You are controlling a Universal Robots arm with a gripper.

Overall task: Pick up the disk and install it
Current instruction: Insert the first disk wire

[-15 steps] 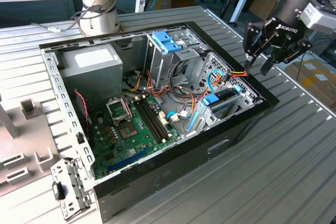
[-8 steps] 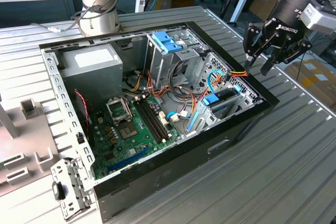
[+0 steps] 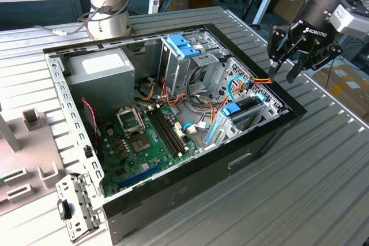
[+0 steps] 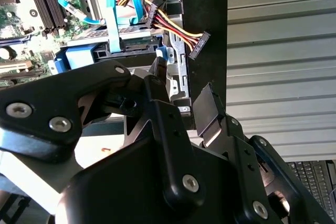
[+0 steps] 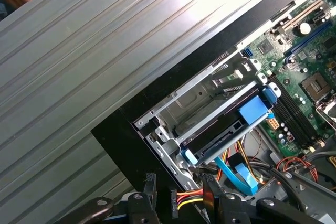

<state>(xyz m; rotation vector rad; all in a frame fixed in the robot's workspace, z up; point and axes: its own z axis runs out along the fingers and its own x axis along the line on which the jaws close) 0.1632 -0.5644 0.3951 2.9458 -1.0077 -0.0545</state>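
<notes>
Black hand [image 3: 300,56] (blue latch [image 3: 183,46], green motherboard [image 3: 144,142]).

Black claw [image 3: 300,60] hangs in air at exterior view's right, pointing down. Fingers [image 3: 278,56] spread apart, nothing between them. Grey wrist above claw, tilted, reaching in from top right corner. Arm's thick grey base [image 3: 109,4] stands far back at exterior view's left. Second wrist view: black claw body [image 4: 157,150] up close, finger pad [image 4: 207,111] bare, fingers apart.

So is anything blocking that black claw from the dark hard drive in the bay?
Nothing visible: the open gripper hangs over the edge of the black computer case near the dark disk; red-yellow cables lie beside it.
</notes>
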